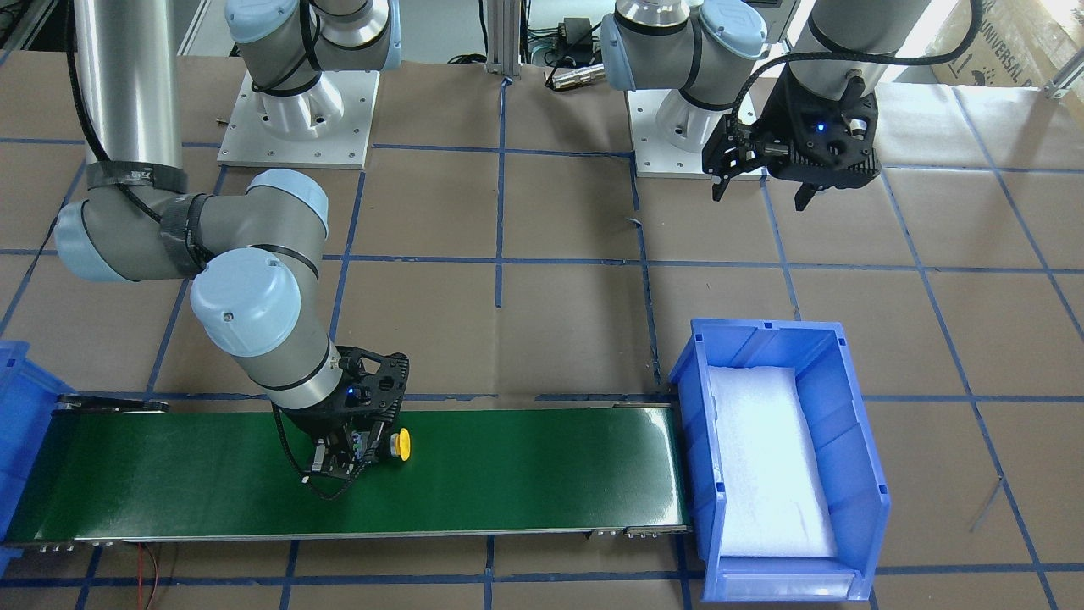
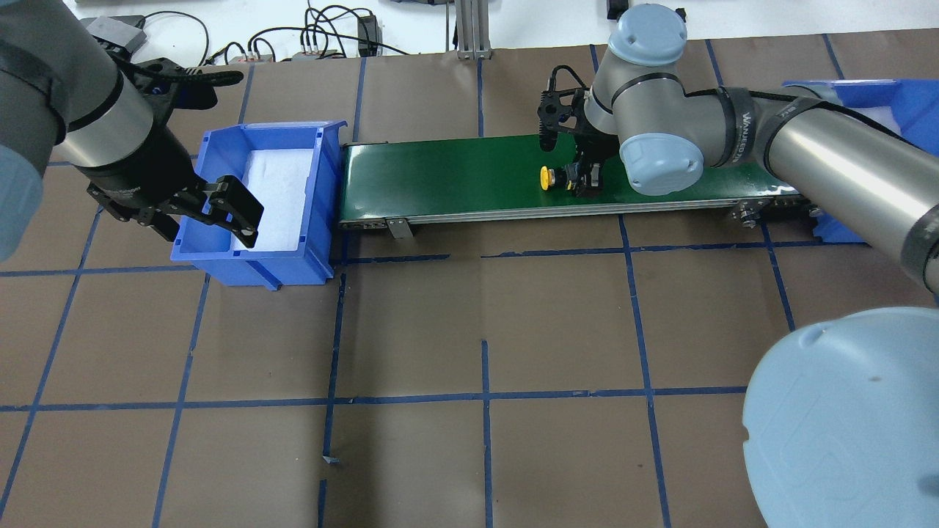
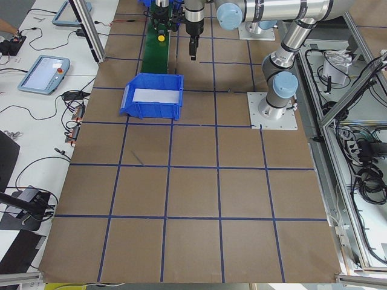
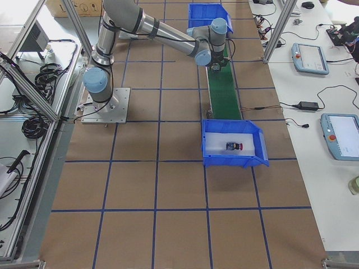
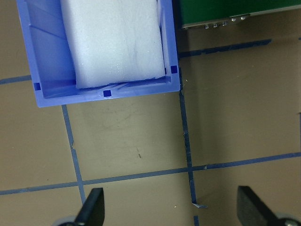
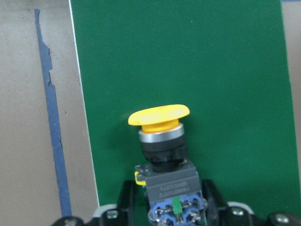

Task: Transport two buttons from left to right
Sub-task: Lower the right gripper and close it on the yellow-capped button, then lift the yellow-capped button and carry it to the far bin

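The yellow-capped button (image 6: 160, 136) lies on its side on the green conveyor belt (image 1: 525, 466), about halfway along it, cap pointing toward the left bin. My right gripper (image 1: 343, 462) is closing on its black-and-grey body, one finger on each side. The red-capped button (image 4: 233, 146) lies on white foam in the blue bin (image 4: 233, 161) at the belt's right end. My left gripper (image 1: 760, 195) hangs open and empty above the brown table, on the robot's side of the left blue bin (image 1: 703, 398). Its fingertips (image 5: 94, 205) stand wide apart.
The left bin holds only a white foam pad (image 2: 275, 191). Blue tape lines grid the brown table cover (image 2: 484, 330). The arm bases' mounting plates (image 1: 296, 127) stand behind the belt. Tablets and cables (image 3: 45, 66) lie on side benches beyond the table.
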Robot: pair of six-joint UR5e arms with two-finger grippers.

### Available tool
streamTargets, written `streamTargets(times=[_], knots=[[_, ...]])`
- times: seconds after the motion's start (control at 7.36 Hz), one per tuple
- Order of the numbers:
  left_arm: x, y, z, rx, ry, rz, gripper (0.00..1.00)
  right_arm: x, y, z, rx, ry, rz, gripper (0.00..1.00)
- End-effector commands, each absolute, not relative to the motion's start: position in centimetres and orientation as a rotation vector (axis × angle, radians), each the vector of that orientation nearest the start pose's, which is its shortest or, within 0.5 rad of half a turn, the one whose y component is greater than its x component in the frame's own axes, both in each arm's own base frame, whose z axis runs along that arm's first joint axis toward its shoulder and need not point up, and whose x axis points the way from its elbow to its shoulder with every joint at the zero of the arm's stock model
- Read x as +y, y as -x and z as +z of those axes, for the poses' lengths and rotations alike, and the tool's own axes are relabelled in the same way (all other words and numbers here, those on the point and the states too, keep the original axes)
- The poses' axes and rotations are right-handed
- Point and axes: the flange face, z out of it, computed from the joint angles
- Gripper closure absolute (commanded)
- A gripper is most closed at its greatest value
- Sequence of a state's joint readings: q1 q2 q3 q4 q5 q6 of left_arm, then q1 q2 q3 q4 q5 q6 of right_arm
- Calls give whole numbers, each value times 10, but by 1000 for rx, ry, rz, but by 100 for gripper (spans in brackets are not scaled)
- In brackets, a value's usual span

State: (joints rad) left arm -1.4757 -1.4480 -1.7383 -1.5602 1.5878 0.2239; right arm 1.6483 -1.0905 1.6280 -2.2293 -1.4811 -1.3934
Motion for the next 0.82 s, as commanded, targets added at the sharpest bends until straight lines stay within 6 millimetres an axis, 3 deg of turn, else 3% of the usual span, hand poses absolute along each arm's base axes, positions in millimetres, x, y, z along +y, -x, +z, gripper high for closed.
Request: streamTargets(times=[0.0,0.14,0.27,0.41,0.54,0.68], knots=[[-449,94,458,3122,-219,80,0,-631,-188,263,2330,2136,-242,91],[-447,102,458,3118,-245,78,0,-630,-181,279,2359,2141,-252,94],[-445,104,461,3117,-247,66,0,-634,-158,301,2414,2110,-292,96],[-442,104,465,3114,-249,55,0,-641,-109,329,2513,2013,-315,95],[-441,104,466,3114,-252,50,0,-645,-43,355,2631,1888,-364,95],[-441,104,467,3111,-252,48,0,-646,25,362,2714,1739,-408,95]])
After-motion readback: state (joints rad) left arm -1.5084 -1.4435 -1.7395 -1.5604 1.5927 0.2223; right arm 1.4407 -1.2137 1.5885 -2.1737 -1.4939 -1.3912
